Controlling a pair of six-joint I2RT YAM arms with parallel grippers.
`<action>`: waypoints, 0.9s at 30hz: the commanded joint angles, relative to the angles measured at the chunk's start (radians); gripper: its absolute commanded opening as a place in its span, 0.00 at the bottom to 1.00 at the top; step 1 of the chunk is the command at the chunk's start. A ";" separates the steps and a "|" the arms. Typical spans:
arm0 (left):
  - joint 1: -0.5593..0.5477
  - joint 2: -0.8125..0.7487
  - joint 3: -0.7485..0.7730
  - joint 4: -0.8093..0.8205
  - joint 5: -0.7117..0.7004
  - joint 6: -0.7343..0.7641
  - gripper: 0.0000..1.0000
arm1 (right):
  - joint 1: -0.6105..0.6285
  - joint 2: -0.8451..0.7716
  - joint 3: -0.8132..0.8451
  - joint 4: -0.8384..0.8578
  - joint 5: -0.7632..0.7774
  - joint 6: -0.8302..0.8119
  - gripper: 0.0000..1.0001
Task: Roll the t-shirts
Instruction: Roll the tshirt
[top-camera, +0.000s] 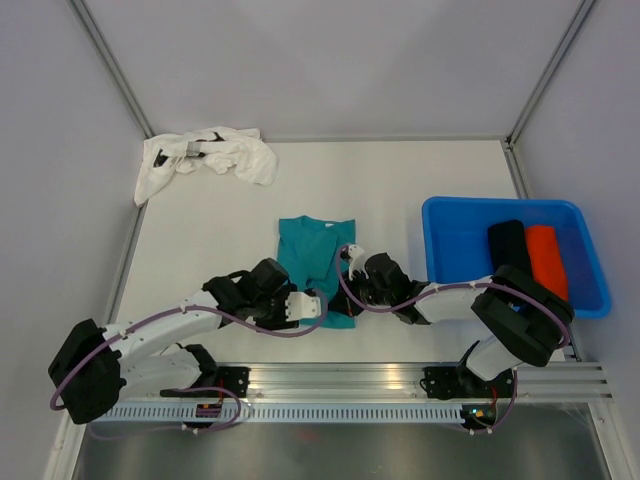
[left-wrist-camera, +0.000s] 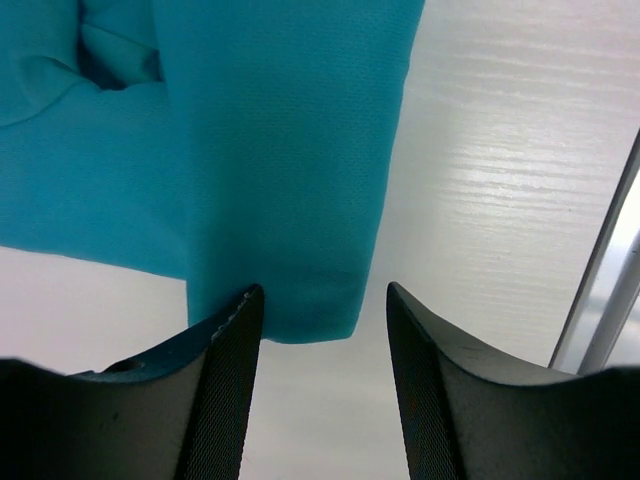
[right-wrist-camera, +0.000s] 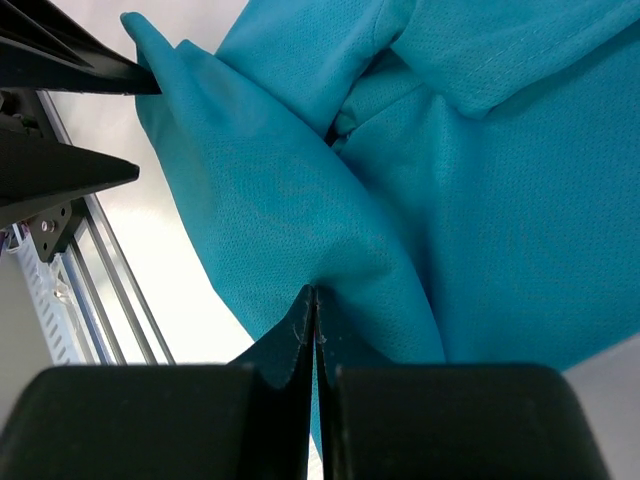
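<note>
Grey walls closed in a white bench (top-camera: 200, 230), where the teal t-shirt (top-camera: 312, 255) lay folded narrow between the two arms. The main risk sat with the right end effector (right-wrist-camera: 314, 295). Its jaws were pressed fully together on a raised fold of teal cloth, and a pull from that pinch would probably drag the fold open or skew the shirt, because the left end effector (left-wrist-camera: 322, 295) gripped nothing. Its jaws stood partly apart, with the shirt's near hem corner loose between them. Closing there might catch only one layer and start a crooked roll. Both arms reached forward low over the bench, elbows out, their end effectors converging on the shirt's near end. A crumpled white t-shirt (top-camera: 210, 158) lay well beyond the left end effector.
</note>
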 joint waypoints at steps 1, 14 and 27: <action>0.009 -0.015 0.041 0.086 -0.017 0.000 0.57 | -0.010 -0.015 0.015 0.002 0.003 -0.012 0.03; 0.259 0.148 0.118 0.089 0.196 -0.017 0.47 | -0.036 -0.022 0.020 -0.007 -0.029 -0.035 0.04; 0.274 0.312 0.124 0.118 0.241 -0.030 0.33 | -0.048 -0.050 0.051 -0.068 -0.069 -0.120 0.14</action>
